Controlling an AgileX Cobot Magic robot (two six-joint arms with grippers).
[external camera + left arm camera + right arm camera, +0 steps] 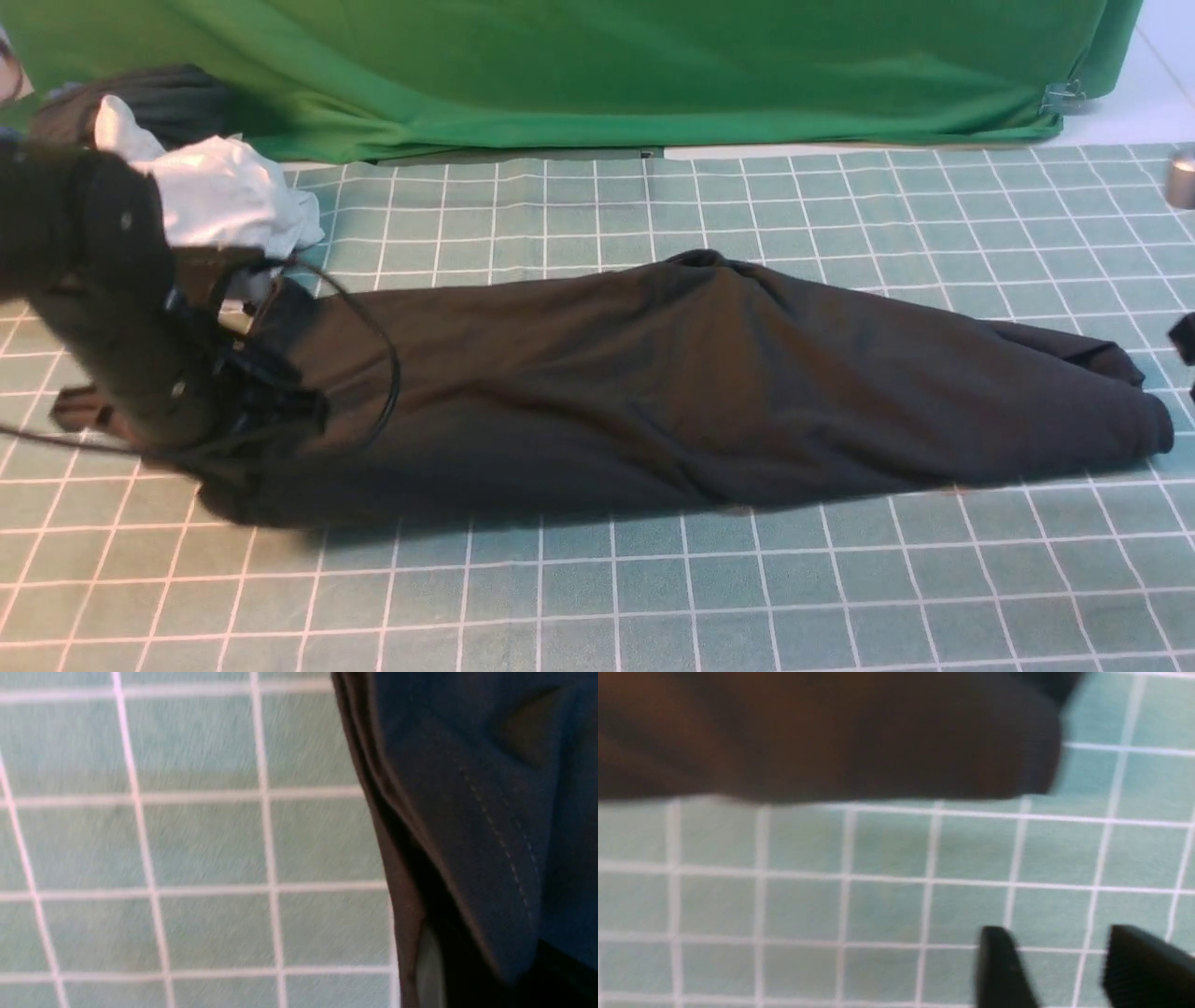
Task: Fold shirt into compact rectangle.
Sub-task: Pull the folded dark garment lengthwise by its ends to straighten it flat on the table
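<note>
The black shirt [672, 383] lies as a long narrow band across the green gridded mat [597, 597], reaching from the left to the right. My left gripper [266, 401] is sunk into the shirt's left end. In the left wrist view, folds and a stitched hem of the shirt [476, 826] gather at the jaws and hide them, so it looks shut on the cloth. My right gripper [1057, 933] stands open over bare mat, a short way off the shirt's right end [831, 737]. Only a sliver of the right gripper [1186, 341] shows at the front view's right edge.
A crumpled white garment [224, 191] and a dark clothes bundle [159, 98] sit at the back left, just behind my left arm. A green cloth backdrop [597, 65] hangs along the far edge. A small metal part of my right arm shows at the front view's right edge.
</note>
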